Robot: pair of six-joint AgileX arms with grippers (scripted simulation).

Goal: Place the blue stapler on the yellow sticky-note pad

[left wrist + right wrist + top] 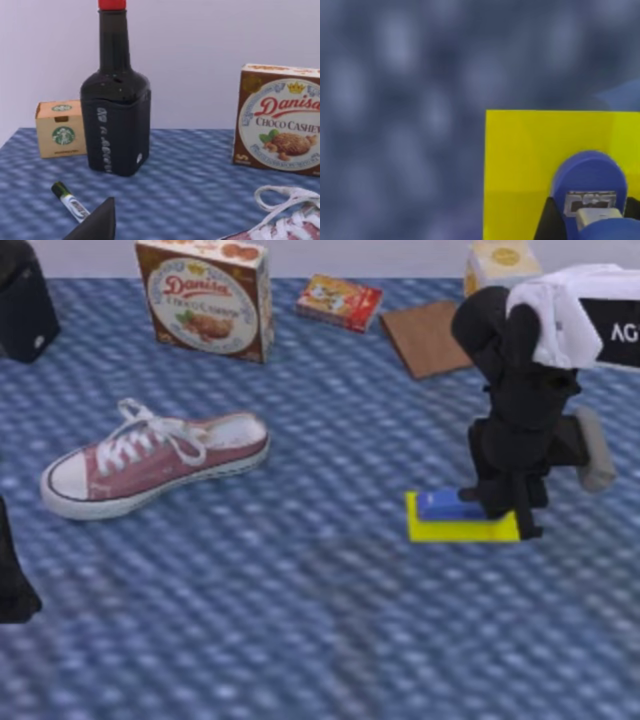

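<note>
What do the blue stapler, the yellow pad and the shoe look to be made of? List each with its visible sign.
Blue stapler: likely smooth plastic, uniform bright blue, with a silvery metal-looking insert at its end in the right wrist view.
Yellow sticky-note pad: probably paper, flat, matte, plain yellow.
Shoe: apparently dull red canvas, white rubber-looking sole and toe cap, white laces.

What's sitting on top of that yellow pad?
The blue stapler lies on the yellow sticky-note pad, with the right gripper around its far end. That end and the pad's right part are covered by the arm.
</note>
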